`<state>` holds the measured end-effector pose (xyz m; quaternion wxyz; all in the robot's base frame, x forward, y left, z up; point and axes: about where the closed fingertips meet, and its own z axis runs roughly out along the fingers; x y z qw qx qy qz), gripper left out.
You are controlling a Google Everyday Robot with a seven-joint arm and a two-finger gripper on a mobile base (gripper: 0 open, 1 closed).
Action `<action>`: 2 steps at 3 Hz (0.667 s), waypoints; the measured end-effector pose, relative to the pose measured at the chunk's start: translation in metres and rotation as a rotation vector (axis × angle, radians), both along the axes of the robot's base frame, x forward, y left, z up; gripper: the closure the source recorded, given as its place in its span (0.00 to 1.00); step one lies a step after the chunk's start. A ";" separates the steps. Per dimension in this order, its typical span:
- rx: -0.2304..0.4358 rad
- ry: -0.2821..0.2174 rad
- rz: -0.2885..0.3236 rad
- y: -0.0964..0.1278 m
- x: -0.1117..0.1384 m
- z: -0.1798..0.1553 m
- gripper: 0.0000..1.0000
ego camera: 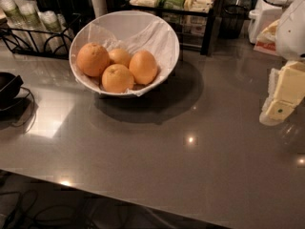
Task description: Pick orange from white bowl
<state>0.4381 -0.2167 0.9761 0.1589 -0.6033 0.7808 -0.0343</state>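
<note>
A glossy grey-brown surface was seen in a dimly lit room, with small spots of light reflected in it. One white bowl was set on its far left part, tilted so that the opening faced the camera, and was lined with one sheet of crinkled white paper. Four oranges were counted inside, gathered at the low front of the bowl. The orange, the largest and roundest, was placed furthest left, against the bowl's left wall. It was touched on its right by a smaller orange at the back and by the front orange, the one nearest the rim. An oval orange was found at the right of the group.

One gripper, built of pale yellow blocks under a white arm casing, was held at the right edge of the view, above the surface and well apart from the bowl. Whether its jaws were open or closed could not be told.

Behind the bowl, a dark shelf stocked with packets was seen, and a black wire rack of pale containers at the left. One black object with a cable was placed at the left edge.
</note>
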 end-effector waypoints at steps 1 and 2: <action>0.001 0.000 0.001 0.000 0.000 0.000 0.00; 0.067 -0.041 0.076 0.047 0.028 0.006 0.00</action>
